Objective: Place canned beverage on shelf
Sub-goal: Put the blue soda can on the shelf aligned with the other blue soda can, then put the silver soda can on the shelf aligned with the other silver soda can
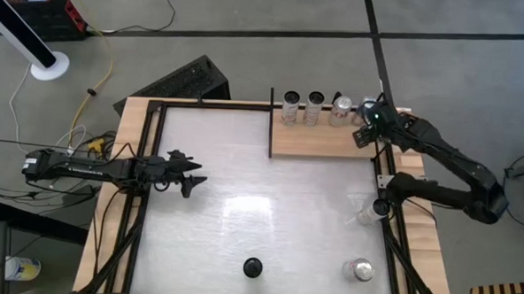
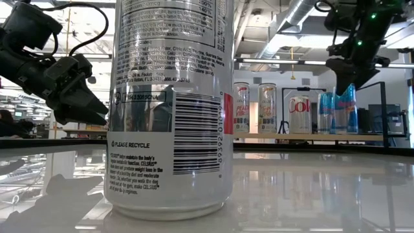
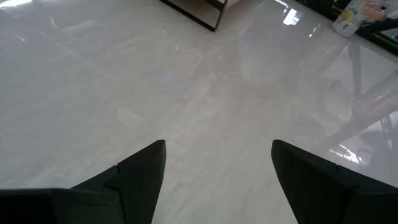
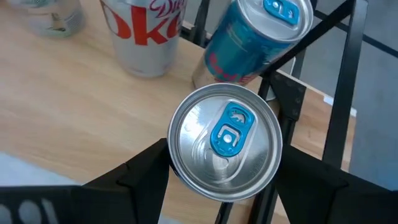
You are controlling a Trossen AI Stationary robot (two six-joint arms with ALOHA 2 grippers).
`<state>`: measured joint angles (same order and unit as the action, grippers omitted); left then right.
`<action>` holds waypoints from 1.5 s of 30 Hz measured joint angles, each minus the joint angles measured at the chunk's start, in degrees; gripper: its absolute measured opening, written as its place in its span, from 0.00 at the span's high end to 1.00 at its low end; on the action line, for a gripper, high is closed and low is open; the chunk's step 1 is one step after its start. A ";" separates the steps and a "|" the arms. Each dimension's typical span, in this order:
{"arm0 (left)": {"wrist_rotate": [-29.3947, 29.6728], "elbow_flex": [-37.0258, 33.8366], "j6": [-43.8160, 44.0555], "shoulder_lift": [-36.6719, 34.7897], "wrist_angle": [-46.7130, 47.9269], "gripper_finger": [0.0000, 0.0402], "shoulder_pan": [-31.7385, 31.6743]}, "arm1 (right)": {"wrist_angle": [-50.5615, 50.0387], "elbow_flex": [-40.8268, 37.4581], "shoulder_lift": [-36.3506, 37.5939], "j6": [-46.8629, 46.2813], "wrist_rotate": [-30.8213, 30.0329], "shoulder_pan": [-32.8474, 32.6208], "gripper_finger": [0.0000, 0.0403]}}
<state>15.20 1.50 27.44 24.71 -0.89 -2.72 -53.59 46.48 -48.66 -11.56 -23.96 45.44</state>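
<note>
The shelf point(image 1: 320, 141) is a light-wood plank at the table's far right, edged by black rods. Four cans stand on it in a row point(image 1: 314, 108), among them a Diet Coke can point(image 4: 143, 34), with a blue can point(image 4: 255, 37) at the right end. My right gripper point(image 1: 367, 132) is over the shelf's right end, shut on another blue can with a silver top point(image 4: 224, 149). My left gripper point(image 1: 192, 175) is open and empty above the table's left part; only bare tabletop shows between its fingers point(image 3: 217, 168). My right gripper pinches the blue can's upper wall just under the rim point(image 4: 177, 171) between its two fingers, one on each side. The fingers come from above, pointing down. The can is upright, and in the low view its base point(image 2: 346, 129) is level with the other cans on the shelf.
A silver can point(image 1: 358, 269) stands near the table's front right, and a can with a black top point(image 1: 252, 268) at front centre. Another can with a black top stands by the right edge. A large silver can point(image 2: 168, 110) fills the low view's left. Black frame rods point(image 4: 339, 124) run beside the shelf.
</note>
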 joint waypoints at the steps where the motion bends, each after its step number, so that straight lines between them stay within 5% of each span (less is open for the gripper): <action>1: 0.01 0.00 -0.02 0.02 0.00 0.31 0.00 | -0.10 0.00 -0.01 0.27 0.09 0.37 0.31; 29: -0.29 -0.01 0.02 0.02 0.02 0.31 0.00 | -0.25 0.01 0.02 4.94 3.04 2.40 0.20; 36: -0.35 0.00 0.07 0.02 0.02 0.31 0.00 | -4.43 5.02 0.04 5.58 3.20 2.22 0.20; 45: -0.35 -0.02 0.22 0.02 -0.07 0.31 0.00 | -9.49 16.11 0.08 1.85 19.26 -0.44 0.20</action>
<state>14.86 1.48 27.66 24.73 -0.96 -2.72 -63.08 62.59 -48.58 -9.70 -4.70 44.99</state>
